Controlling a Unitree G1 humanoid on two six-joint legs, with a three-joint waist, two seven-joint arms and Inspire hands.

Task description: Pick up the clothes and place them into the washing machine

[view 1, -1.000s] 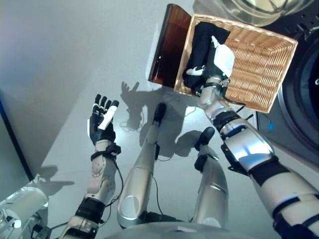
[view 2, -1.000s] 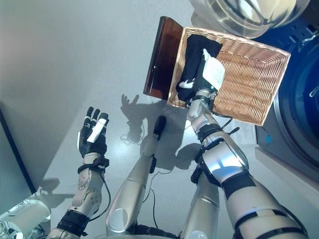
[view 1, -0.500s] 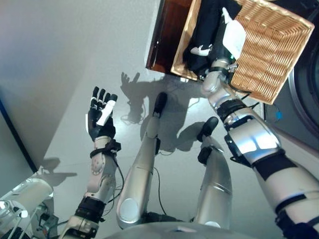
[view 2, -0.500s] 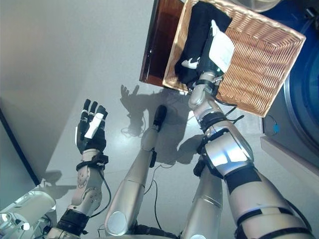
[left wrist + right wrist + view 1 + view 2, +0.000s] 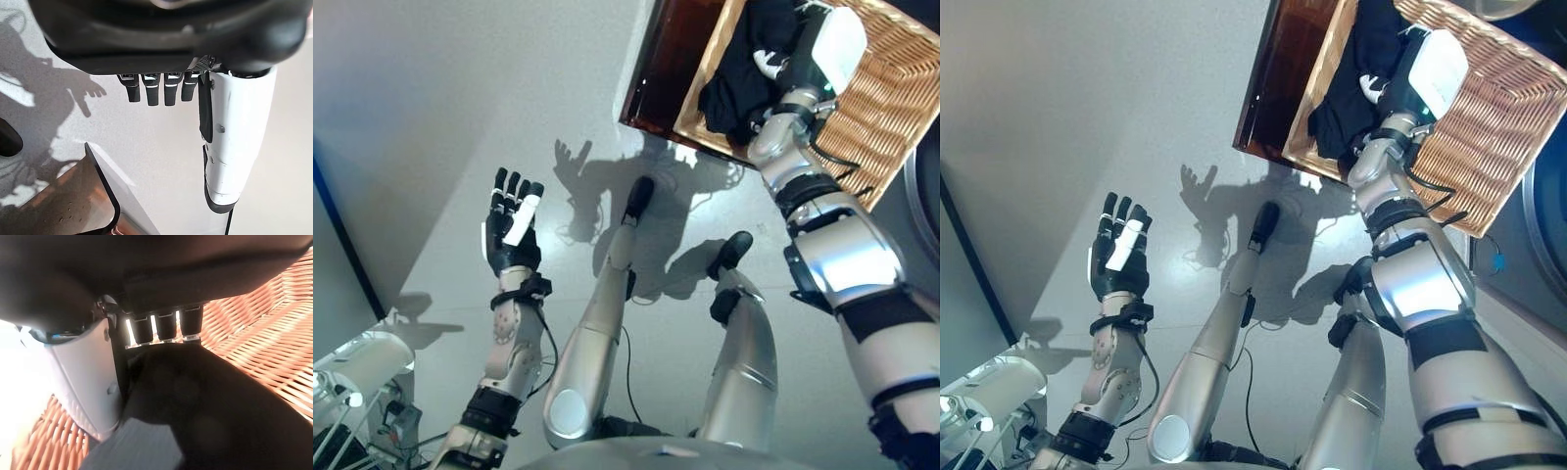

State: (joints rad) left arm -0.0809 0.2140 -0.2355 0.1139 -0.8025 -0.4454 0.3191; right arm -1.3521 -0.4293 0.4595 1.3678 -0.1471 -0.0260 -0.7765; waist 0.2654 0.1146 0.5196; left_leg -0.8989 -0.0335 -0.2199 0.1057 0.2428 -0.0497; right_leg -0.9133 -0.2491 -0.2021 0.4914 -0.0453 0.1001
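Note:
Black clothes (image 5: 734,93) lie bunched at the left end of the wicker basket (image 5: 1489,147), which rests on the dark brown box (image 5: 666,69). My right hand (image 5: 800,69) reaches over the basket's near rim and lies on the clothes. In the right wrist view the black cloth (image 5: 220,411) bulges up against the hand (image 5: 146,284) and hides its far end. My left hand (image 5: 509,235) is raised over the floor at the left, open and empty, with straight fingers (image 5: 156,93).
The washing machine's front (image 5: 1549,235) stands at the right edge beside the basket. A corner of the brown box (image 5: 73,205) shows past my left hand. Grey floor (image 5: 460,117) spreads to the left.
The whole picture has shifted, so the camera moved. My right hand has gone further into the basket, onto the black clothes. My left hand has held still.

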